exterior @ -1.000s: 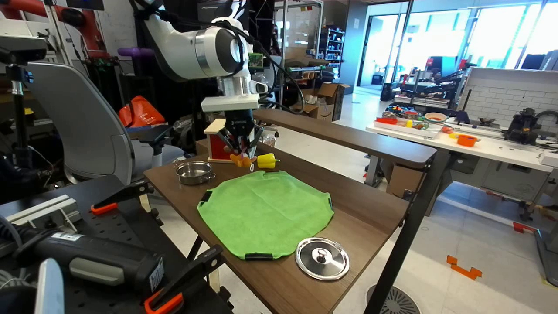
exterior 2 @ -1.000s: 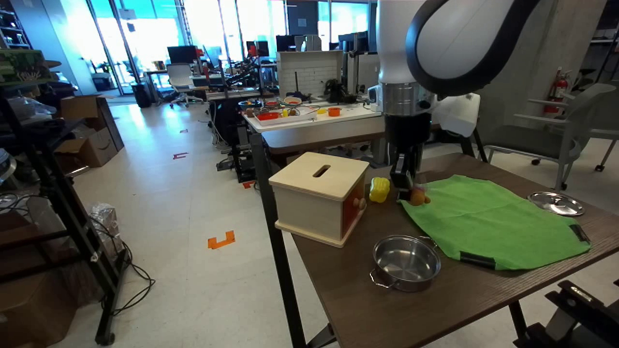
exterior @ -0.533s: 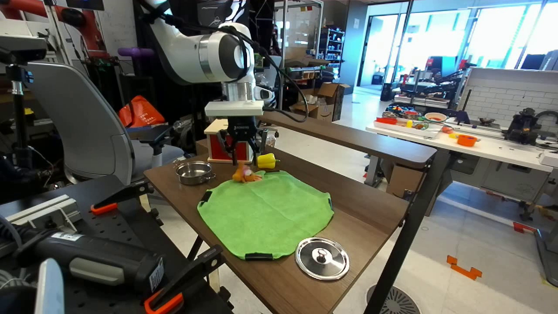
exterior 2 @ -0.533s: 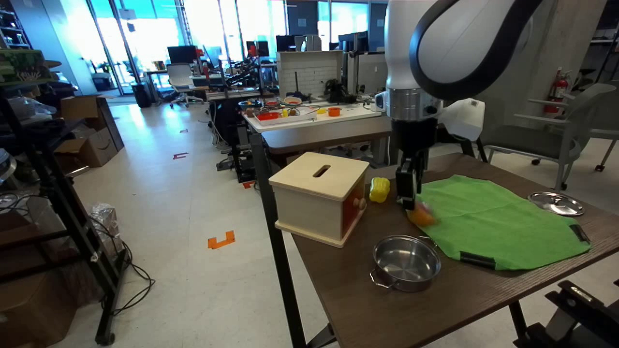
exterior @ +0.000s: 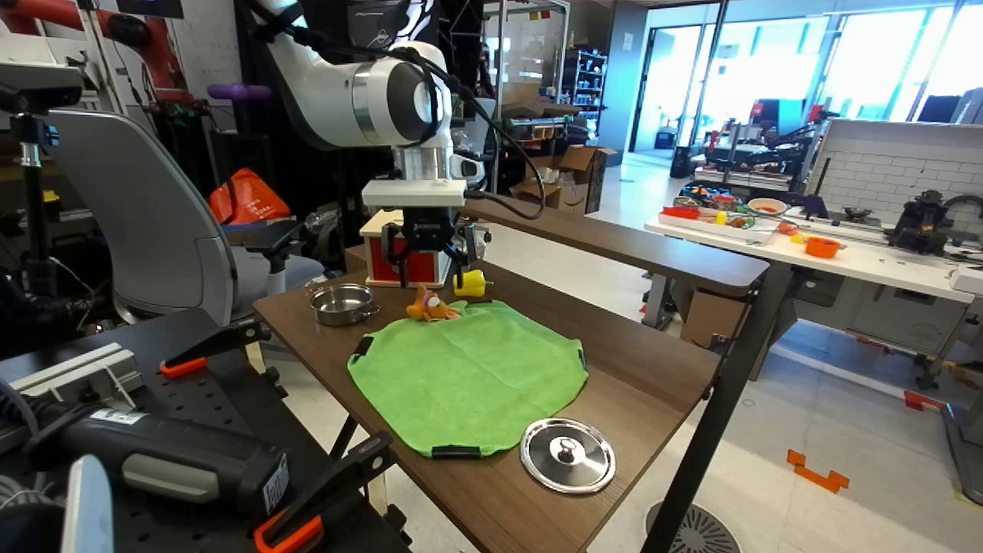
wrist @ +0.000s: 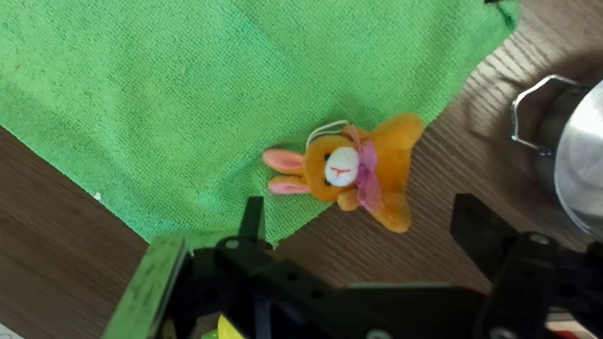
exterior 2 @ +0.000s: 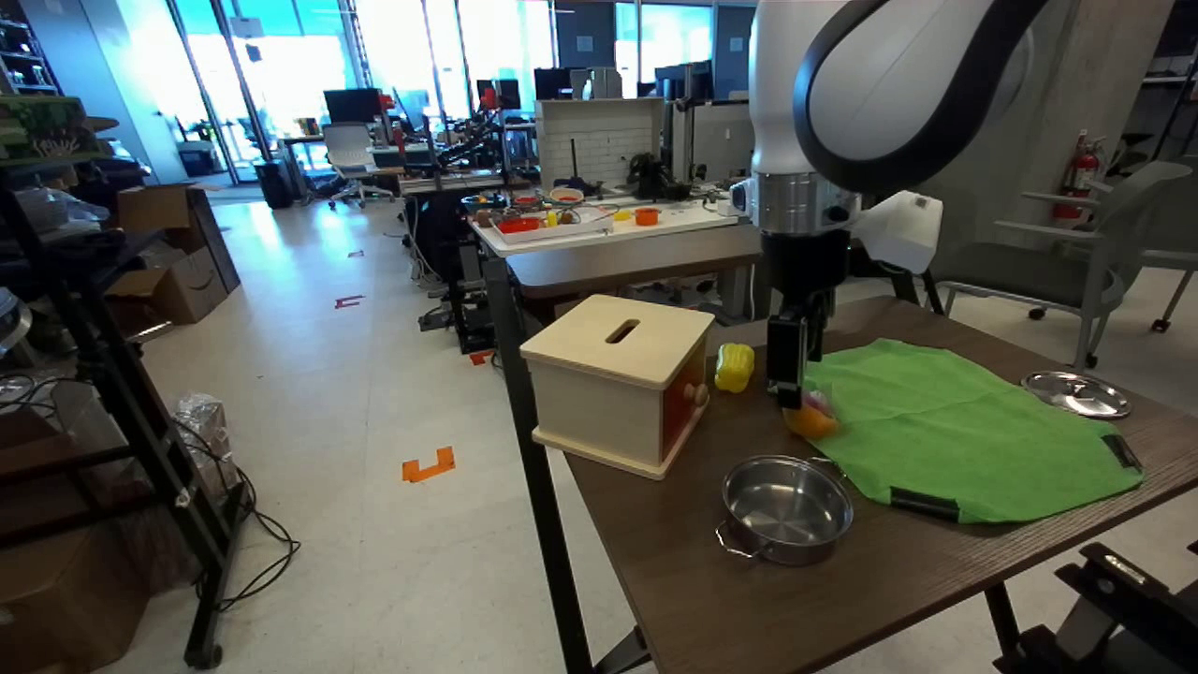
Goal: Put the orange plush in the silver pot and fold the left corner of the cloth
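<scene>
One pot [wrist: 584, 157], cut off in the wrist view, one yellow pepper [wrist: 228, 328], mostly hidden there behind the gripper [wrist: 358, 212], jaws apart, before me one orange toy rabbit [wrist: 346, 169], pink-eared, purple-bowed, face up, straddling cloth [wrist: 165, 84] and table [wrist: 56, 226].

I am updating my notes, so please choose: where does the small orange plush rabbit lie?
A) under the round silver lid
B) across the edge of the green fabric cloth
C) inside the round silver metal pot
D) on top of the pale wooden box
B, because in the wrist view the orange plush rabbit has its head and ears over the green cloth and one leg over the brown wooden table.
</scene>
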